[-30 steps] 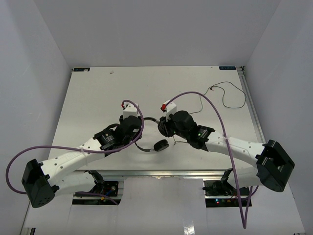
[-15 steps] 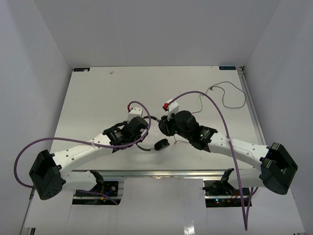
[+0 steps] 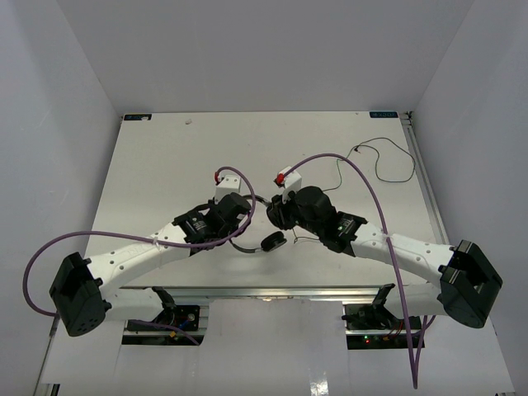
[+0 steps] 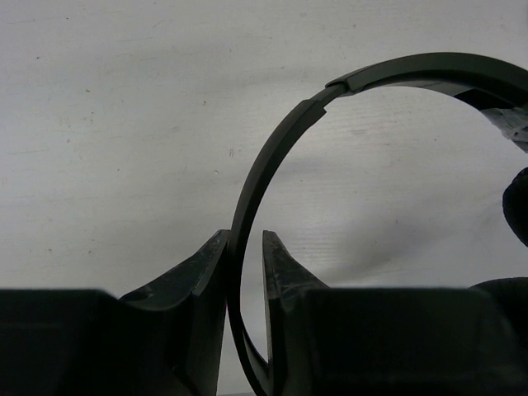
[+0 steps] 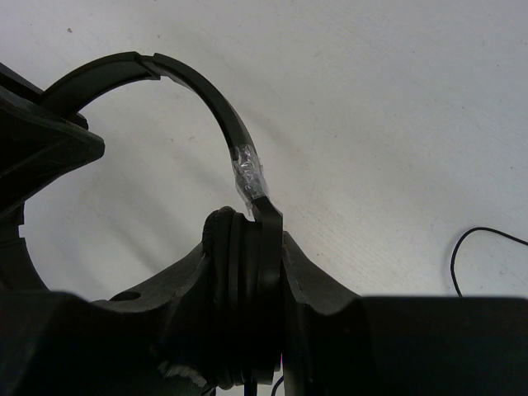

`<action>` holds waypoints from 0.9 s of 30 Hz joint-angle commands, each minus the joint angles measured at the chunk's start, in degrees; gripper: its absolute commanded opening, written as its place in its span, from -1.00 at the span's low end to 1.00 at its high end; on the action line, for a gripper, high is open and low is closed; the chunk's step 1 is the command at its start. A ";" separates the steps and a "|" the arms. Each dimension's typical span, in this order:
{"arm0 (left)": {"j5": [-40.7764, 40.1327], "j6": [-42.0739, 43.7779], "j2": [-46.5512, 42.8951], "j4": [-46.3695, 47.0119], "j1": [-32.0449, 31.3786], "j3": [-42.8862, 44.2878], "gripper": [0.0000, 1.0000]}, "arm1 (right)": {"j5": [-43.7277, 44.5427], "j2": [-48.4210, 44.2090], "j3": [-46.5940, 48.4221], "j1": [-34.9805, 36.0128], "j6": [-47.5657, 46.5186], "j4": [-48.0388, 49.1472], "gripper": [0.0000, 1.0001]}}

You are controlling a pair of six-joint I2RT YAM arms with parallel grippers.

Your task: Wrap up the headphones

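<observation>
The black headphones (image 3: 272, 241) hang between my two grippers over the middle of the white table (image 3: 157, 165). My left gripper (image 3: 250, 208) is closing on the thin headband (image 4: 280, 144), which runs up between its fingers (image 4: 245, 235). My right gripper (image 3: 274, 213) is shut on one round earcup (image 5: 231, 272) and the headband end beside it (image 5: 245, 239). A clear taped patch (image 5: 247, 175) sits on the headband just above that earcup. The other earcup hangs free below the grippers in the top view. The thin black cord (image 3: 388, 161) trails loosely to the far right.
Thick purple cables (image 3: 363, 186) loop over both arms. The cord's loose loops lie near the table's right edge (image 3: 425, 194). A small white speck (image 3: 189, 122) lies at the back left.
My left gripper has moved right, up to the headband, and is closing round it. The right gripper has shifted slightly with the earcup. The free earcup has hardly moved.
</observation>
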 commanded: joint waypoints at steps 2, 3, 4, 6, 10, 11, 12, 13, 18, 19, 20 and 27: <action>-1.13 0.53 0.89 1.40 -0.17 1.97 -0.42 | -0.31 -1.27 -0.34 0.32 0.90 3.51 -0.85; -1.13 0.53 1.05 1.30 -0.17 1.92 -0.46 | -0.20 -1.33 -0.40 0.32 0.95 3.51 -0.85; -1.10 0.53 1.17 1.24 -0.17 1.85 -0.52 | -0.12 -1.38 -0.45 0.32 1.00 3.56 -0.85; -0.90 0.53 1.22 1.31 -0.19 1.73 -0.75 | -0.16 -1.41 -0.46 0.32 1.07 3.79 -0.85; -0.60 0.53 0.89 0.96 -0.17 2.06 -1.00 | -1.44 -1.01 -0.08 0.32 0.90 3.51 -0.85; -0.52 0.53 0.63 0.62 -0.17 2.49 -1.00 | -2.48 -0.67 0.52 0.32 0.55 3.08 -0.81; -0.43 0.57 0.17 0.19 -0.17 3.00 -1.00 | -2.79 -0.58 1.03 0.32 0.29 2.65 -0.54; -0.35 0.61 -0.30 -0.23 -0.17 3.51 -1.00 | -3.09 -0.49 1.54 0.32 0.04 2.23 -0.27; -3.67 -1.06 -3.64 -7.43 -0.17 7.52 -1.00 | -5.95 -4.64 2.56 0.32 -2.21 -0.14 0.45; -4.35 -1.29 -4.43 -8.89 -0.17 8.55 -1.00 | -6.91 -5.95 2.43 0.32 -2.91 -0.44 0.53; -5.03 -1.51 -5.22 -10.36 -0.17 9.57 -1.00 | -7.87 -7.26 2.30 0.32 -3.61 -0.75 0.61; -7.34 -2.75 -9.56 -19.07 -0.08 14.53 -1.00 | -13.90 -17.52 1.62 0.23 -8.86 -3.52 0.88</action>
